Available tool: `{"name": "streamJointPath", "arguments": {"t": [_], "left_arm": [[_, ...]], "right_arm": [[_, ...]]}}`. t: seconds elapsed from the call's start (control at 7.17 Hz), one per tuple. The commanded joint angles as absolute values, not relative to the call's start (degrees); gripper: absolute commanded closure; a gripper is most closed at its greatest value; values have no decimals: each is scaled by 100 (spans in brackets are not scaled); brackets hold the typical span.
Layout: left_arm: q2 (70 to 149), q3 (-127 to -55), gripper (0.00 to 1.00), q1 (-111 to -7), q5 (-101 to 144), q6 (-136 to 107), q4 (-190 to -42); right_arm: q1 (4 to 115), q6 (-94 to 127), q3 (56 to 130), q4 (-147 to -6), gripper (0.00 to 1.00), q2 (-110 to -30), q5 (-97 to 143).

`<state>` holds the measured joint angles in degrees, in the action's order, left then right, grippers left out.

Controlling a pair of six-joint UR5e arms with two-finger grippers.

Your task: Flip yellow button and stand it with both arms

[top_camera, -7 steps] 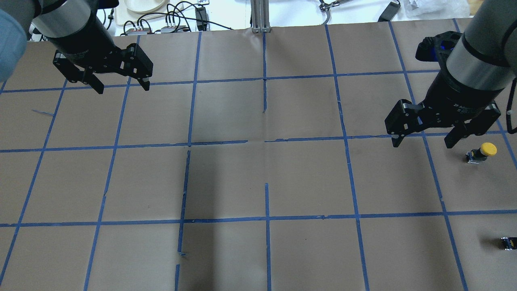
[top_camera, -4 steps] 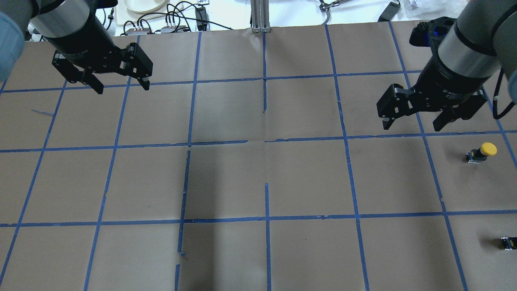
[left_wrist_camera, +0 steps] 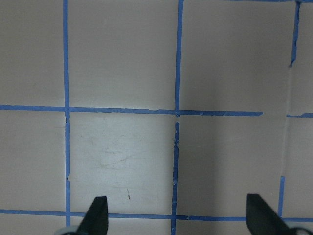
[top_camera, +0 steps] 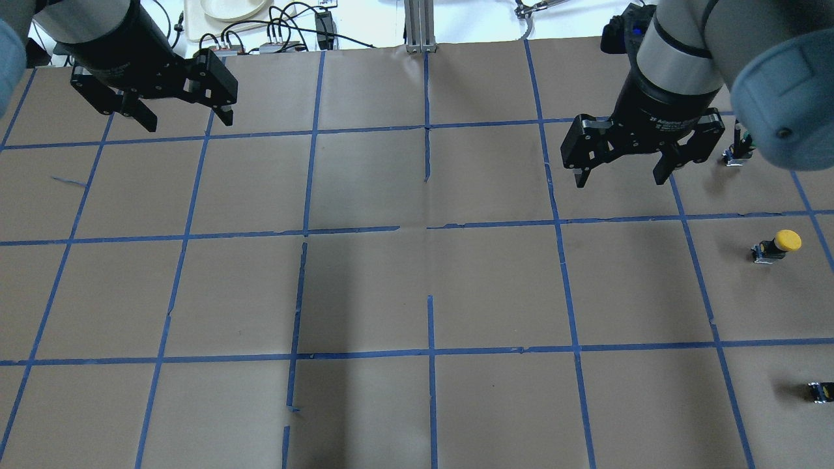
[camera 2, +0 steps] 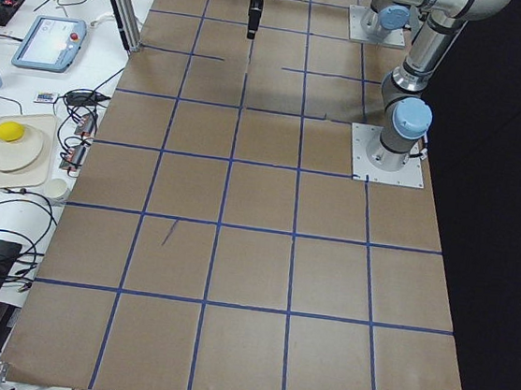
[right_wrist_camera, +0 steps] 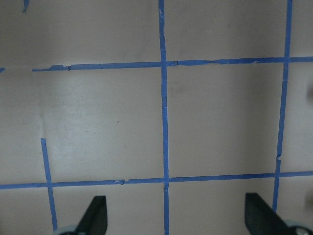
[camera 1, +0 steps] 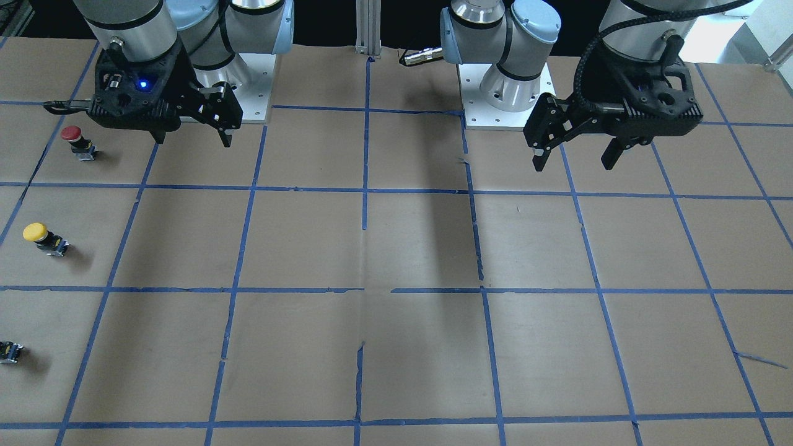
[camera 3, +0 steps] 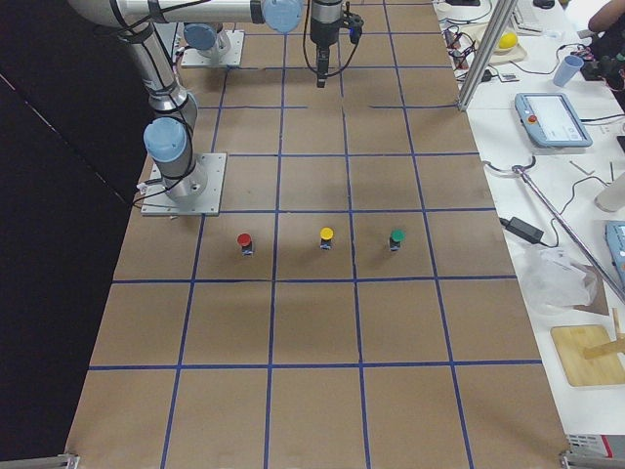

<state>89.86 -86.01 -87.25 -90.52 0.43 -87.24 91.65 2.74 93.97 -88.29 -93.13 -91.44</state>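
The yellow button stands by itself on the brown paper at the right side, cap up; it also shows in the front view and the right exterior view. My right gripper hangs open and empty above the table, well to the left of the button and farther back; in the front view it is at upper left. My left gripper is open and empty at the far left; in the front view it is at upper right. Both wrist views show only taped paper between open fingertips.
A red-capped button stands behind the yellow one, close to my right arm. A small black-grey block sits nearer the front at the right edge. A green-capped button shows in the right exterior view. Cables and a plate lie past the far edge.
My right gripper has drawn away from the yellow button, toward the back and the left, still open. My left gripper has shifted slightly back. The button has not moved.
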Motion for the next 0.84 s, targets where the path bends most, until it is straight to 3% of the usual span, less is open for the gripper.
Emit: {"name": "streamJointPath", "arguments": {"t": [0.0, 0.7], "left_arm": [[8974, -8631, 0, -8728, -9053, 53, -8684], [8974, -8631, 0, -8719, -9009, 53, -8675]], "right_arm": [[9045, 246, 9404, -8807, 0, -9299, -9176], [8868, 246, 9396, -8719, 0, -9343, -9167]]}}
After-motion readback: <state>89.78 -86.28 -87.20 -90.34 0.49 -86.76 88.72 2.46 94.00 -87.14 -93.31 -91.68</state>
